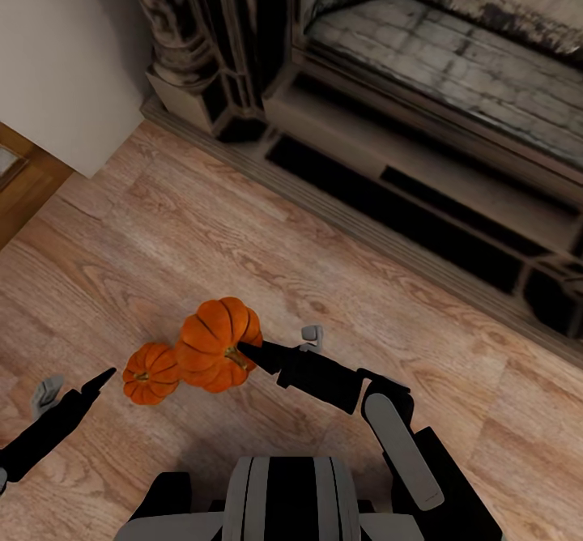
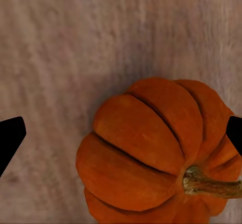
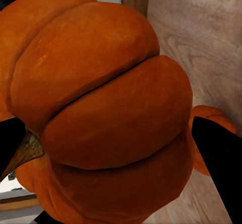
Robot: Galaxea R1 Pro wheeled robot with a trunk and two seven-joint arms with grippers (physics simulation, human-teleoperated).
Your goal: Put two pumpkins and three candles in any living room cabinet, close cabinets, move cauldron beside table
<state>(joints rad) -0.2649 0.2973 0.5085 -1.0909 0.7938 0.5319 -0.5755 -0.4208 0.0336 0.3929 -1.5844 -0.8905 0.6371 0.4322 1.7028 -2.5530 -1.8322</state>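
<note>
Two orange ribbed pumpkins are in front of me, over the wood floor. The larger-looking pumpkin (image 1: 217, 334) (image 3: 101, 98) lies tilted, its stem toward my right gripper (image 1: 245, 351) (image 3: 113, 153). That gripper's fingers press on either side of it, and the pumpkin seems raised off the floor. The other pumpkin (image 1: 151, 373) (image 2: 141, 153) (image 3: 214, 116) rests on the floor just left of it. Beside this one hovers my left gripper (image 1: 101, 381) (image 2: 122, 132), open, its fingertips spread wide and touching nothing.
A dark stone fireplace (image 1: 421, 79) with a raised hearth step (image 1: 405, 201) runs across the far right. A white wall (image 1: 65, 55) stands at the far left, with a brown wood edge (image 1: 16, 193) beside it. Wood floor (image 1: 267, 233) lies between.
</note>
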